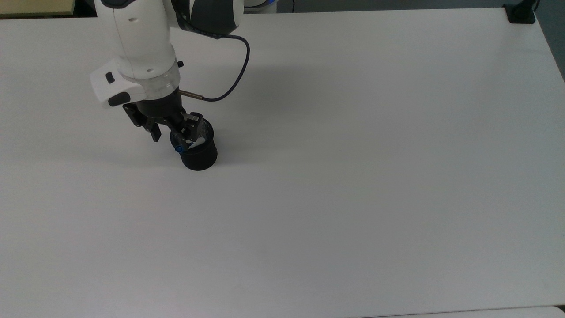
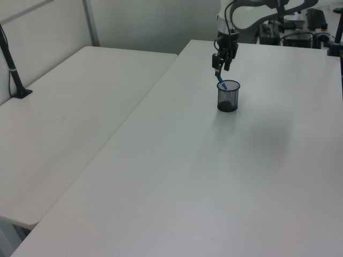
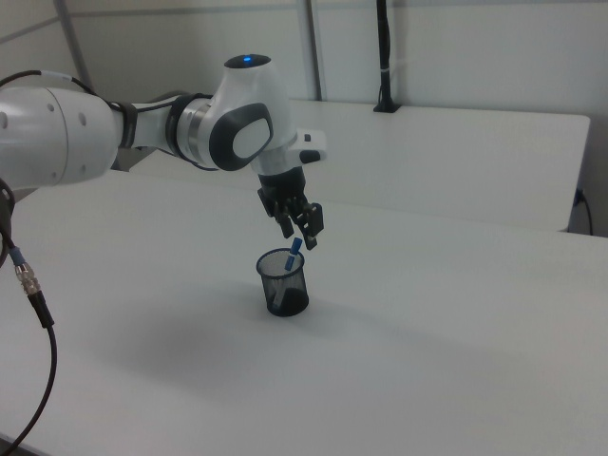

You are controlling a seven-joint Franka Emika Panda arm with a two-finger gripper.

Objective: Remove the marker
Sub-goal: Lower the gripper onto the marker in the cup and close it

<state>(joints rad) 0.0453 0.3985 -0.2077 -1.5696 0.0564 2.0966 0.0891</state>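
The marker [image 3: 295, 249] is stood tilted in the cup [image 3: 284, 283], blue end above the rim, on the tabletop [image 1: 353, 176] left of the top view's centre. The gripper [image 3: 297, 229] is partly open, w/ fingers closing, just above the marker's blue end.

White-shelled arm [image 3: 57, 133] with grey joints (blue light on top); dark cable [image 1: 229, 84]; black gripper [image 1: 170, 132].
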